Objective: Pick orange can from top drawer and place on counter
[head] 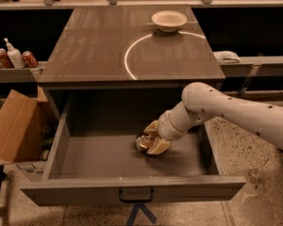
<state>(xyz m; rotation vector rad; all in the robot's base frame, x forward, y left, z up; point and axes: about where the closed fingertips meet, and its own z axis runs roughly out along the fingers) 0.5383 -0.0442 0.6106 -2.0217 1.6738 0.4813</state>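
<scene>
The top drawer [56,149] stands pulled open below the counter [94,51], its dark pull handle at the front. The orange can [142,142] lies on the drawer floor near the middle, mostly covered by my gripper. My gripper [152,138] reaches down into the drawer from the right, with one tan finger behind the can and one in front of it, closed around it. The can still rests on the drawer floor.
A white bowl [169,20] sits at the counter's back right, by the bright arc mark [127,55]. A cardboard box [14,126] stands left of the drawer. Red cans [29,59] and a white bottle [13,56] sit on a left shelf.
</scene>
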